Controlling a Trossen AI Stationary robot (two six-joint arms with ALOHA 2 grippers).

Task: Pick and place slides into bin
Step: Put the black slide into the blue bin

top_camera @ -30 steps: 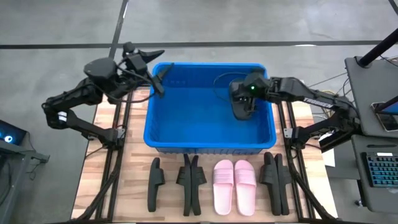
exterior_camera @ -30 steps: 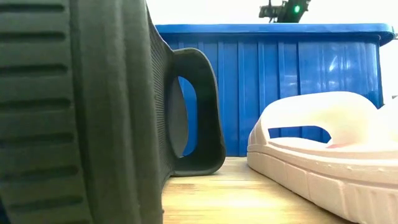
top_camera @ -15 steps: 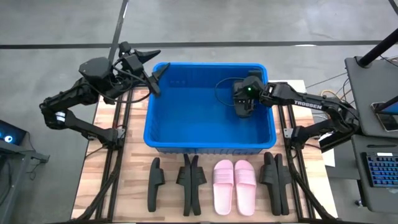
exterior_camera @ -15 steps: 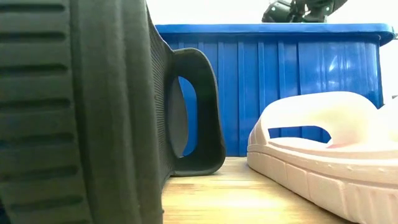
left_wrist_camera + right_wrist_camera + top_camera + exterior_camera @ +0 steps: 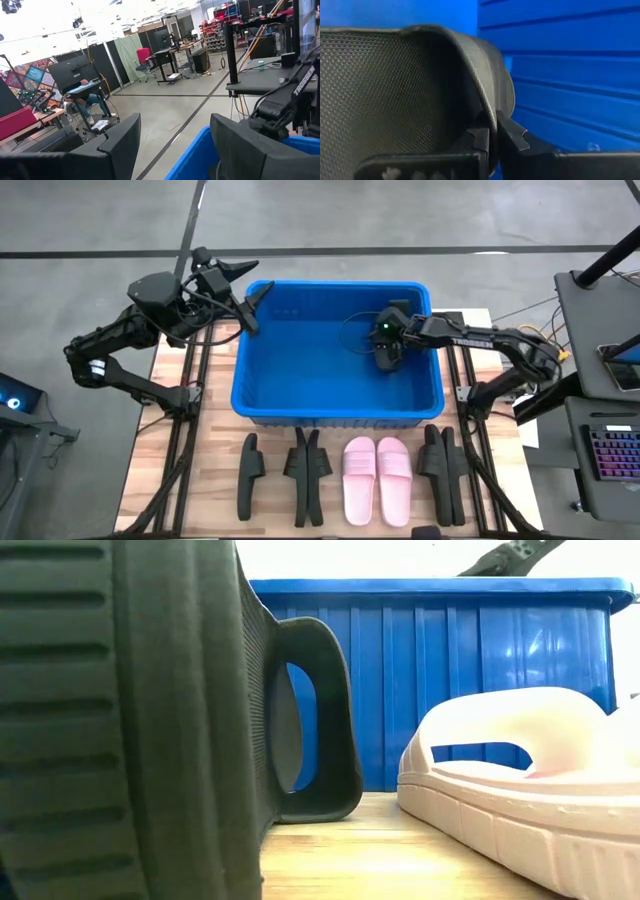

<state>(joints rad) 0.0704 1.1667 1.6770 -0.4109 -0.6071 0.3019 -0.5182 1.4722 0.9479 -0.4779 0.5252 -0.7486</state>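
The blue bin (image 5: 262,392) stands mid-table. My right gripper (image 5: 493,137) is down inside the bin near its right wall, shut on a black slide (image 5: 389,356), which fills the right wrist view (image 5: 395,95). My left gripper (image 5: 245,288) is open and empty, above the bin's far left corner. In the left wrist view its fingers (image 5: 115,145) frame the bin's rim (image 5: 192,152). Several more slides stand in a row on the near side of the table: black ones (image 5: 249,475), (image 5: 307,470), (image 5: 442,470) on their edges, and a pink pair (image 5: 378,477) on its soles. My right gripper pinches the edge of the black slide's strap (image 5: 492,117) between its two fingers (image 5: 514,138). The fingers come from above, pointing down into the bin. Whether the slide rests on the bin's floor, I cannot tell.
In the low view a black slide (image 5: 150,720) stands close at the left and a pink slide (image 5: 520,780) at the right, with the bin's near wall (image 5: 450,680) behind them. A desk with a keyboard (image 5: 610,450) stands past the table's right edge.
My right gripper has gone down deeper into the bin with the black slide; its wrist, seen above the bin's rim in the low view a second ago, has sunk behind it. My left gripper has shifted only slightly.
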